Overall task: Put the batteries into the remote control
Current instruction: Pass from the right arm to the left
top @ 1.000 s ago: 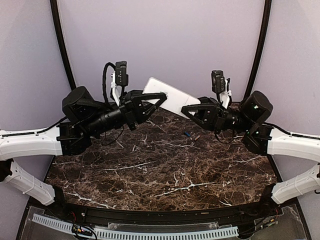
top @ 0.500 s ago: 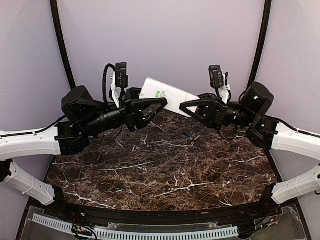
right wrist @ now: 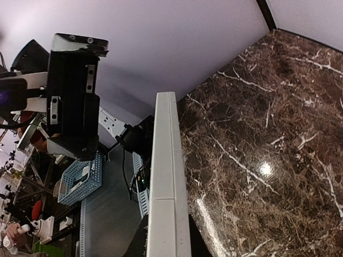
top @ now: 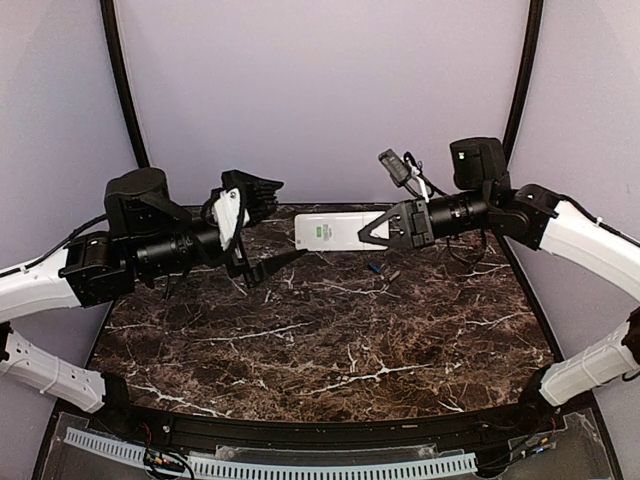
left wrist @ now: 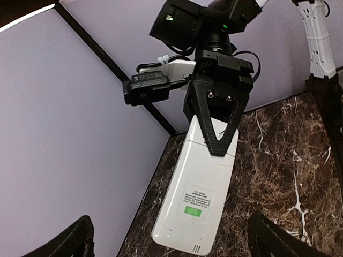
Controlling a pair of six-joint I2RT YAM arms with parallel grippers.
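White remote control (top: 332, 229) is clamped at frame centre by the right gripper (top: 363, 237); the left gripper (top: 264, 227) is spread wide, empty. Batteries (top: 375, 268), apparently, are seen lower right of it.

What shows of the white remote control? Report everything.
The flat white rectangular plastic remote control is held roughly level above the dark marble tabletop, pinched at one end by the black right hand alone. Its visible face bears a small label with a green patch; small slots mark the free end.
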